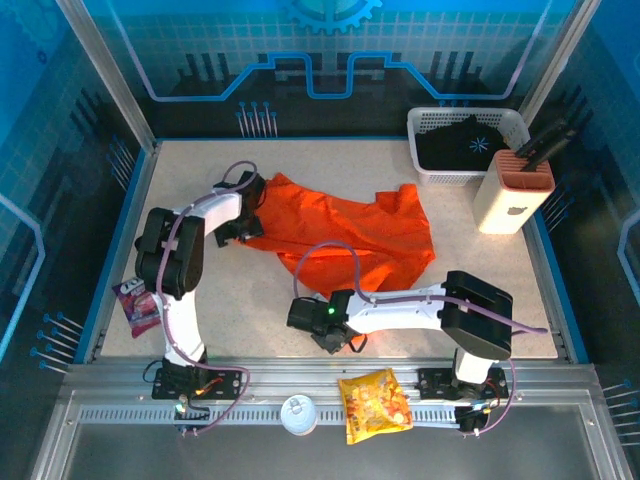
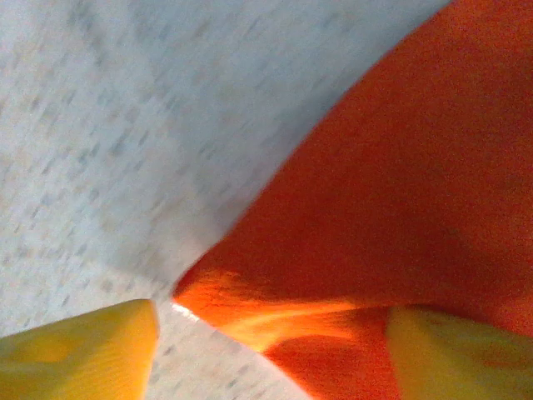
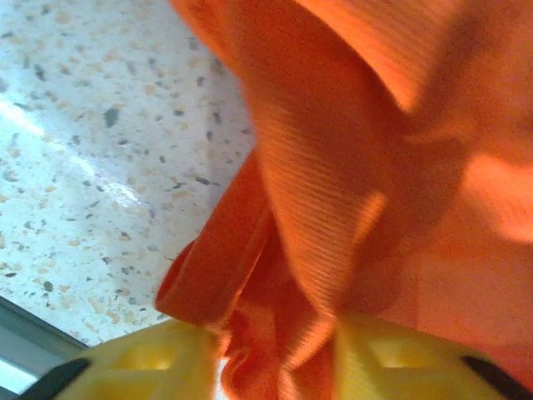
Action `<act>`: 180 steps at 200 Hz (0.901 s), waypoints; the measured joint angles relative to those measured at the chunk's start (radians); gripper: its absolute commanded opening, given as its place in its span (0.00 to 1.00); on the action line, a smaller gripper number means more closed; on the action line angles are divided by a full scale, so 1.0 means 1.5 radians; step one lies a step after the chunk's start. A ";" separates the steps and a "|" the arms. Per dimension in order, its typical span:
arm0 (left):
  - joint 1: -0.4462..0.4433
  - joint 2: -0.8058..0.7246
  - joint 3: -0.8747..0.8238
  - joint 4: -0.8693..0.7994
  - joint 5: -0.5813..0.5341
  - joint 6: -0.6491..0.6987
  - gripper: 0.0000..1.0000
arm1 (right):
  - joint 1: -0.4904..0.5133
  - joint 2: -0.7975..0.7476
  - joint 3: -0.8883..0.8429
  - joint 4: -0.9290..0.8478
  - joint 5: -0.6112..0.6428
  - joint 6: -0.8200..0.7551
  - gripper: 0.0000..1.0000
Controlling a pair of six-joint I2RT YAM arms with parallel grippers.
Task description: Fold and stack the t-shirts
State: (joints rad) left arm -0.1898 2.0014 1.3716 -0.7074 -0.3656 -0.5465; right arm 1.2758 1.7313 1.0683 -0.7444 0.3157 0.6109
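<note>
The speckled table [image 1: 520,290] carries the orange t-shirt [image 1: 350,235], spread crumpled at its centre. At 1 o'clock a white basket [image 1: 430,122] holds the black shirt [image 1: 465,148]. At the orange cloth's 9 o'clock edge, the left gripper [image 1: 243,232] stands wide open, a cloth corner lying between its fingers [image 2: 75,350]. At 7 o'clock, the right gripper [image 3: 275,358] is closing on a bunched fold of the same shirt.
</note>
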 measured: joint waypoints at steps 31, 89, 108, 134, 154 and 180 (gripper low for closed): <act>0.003 0.019 0.019 0.021 0.016 0.003 0.00 | -0.005 -0.014 0.000 -0.023 0.023 0.005 0.00; 0.004 -0.078 0.051 -0.065 0.051 0.022 0.00 | -0.128 -0.134 -0.027 -0.077 0.054 -0.022 0.00; 0.004 -0.080 0.152 -0.110 0.074 0.041 0.00 | -0.214 -0.200 -0.049 -0.080 0.060 -0.034 0.00; 0.004 -0.019 0.321 -0.154 0.108 0.060 0.00 | -0.322 -0.263 -0.067 -0.079 0.058 -0.045 0.00; 0.002 0.080 0.457 -0.173 0.129 0.072 0.44 | -0.383 -0.275 -0.072 -0.073 0.056 -0.047 0.00; -0.007 0.238 0.625 -0.207 0.138 0.073 0.85 | -0.435 -0.263 -0.076 -0.059 0.054 -0.046 0.00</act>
State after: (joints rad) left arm -0.2005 2.3585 2.3085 -1.0183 -0.1585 -0.4370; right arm 0.6235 1.3365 0.9546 -0.8333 0.3973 0.5419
